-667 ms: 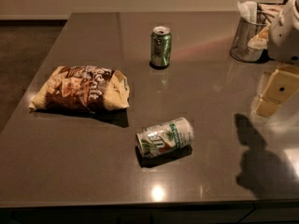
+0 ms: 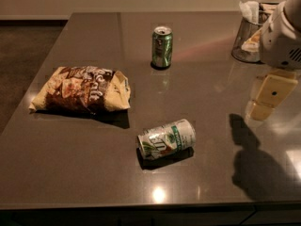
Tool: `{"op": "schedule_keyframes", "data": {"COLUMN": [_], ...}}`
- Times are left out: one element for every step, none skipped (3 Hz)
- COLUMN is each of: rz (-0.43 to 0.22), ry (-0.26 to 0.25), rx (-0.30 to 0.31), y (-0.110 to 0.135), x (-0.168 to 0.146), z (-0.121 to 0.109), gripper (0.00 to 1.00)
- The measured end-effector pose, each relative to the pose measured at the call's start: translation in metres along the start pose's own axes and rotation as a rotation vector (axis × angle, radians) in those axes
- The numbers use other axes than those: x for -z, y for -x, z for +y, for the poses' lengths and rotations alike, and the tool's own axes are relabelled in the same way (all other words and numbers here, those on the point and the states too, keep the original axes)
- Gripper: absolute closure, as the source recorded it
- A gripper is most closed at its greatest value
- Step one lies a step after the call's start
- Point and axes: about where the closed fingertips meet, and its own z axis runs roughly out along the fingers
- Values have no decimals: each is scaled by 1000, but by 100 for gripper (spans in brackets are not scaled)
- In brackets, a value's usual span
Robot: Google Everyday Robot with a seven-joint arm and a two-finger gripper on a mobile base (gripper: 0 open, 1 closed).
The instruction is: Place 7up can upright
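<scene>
The 7up can (image 2: 167, 139), white and silver with green lettering, lies on its side on the dark table (image 2: 70, 173), near the front edge and a little right of centre. My gripper (image 2: 261, 108) hangs over the right side of the table. It is well to the right of the lying can, a little further back, and apart from it. It holds nothing that I can see. The white arm housing (image 2: 282, 36) is above the gripper at the right edge.
A darker all-green can (image 2: 162, 47) stands upright at the back centre. A bag of chips (image 2: 82, 89) lies on the left. A mesh cup with napkins (image 2: 249, 34) stands at the back right, beside the arm. The gripper's shadow (image 2: 256, 161) falls at the front right.
The arm and gripper have shifted slightly to the left. The cans and the chip bag have not moved.
</scene>
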Motion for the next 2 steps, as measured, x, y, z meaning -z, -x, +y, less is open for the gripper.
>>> {"op": "schedule_keyframes", "data": {"rz": [16,21], "ry": [16,52], "rx": [24,84], "y": [9,25], "x": [-17,-32], "z": [0,9], "gripper": [0,0]}}
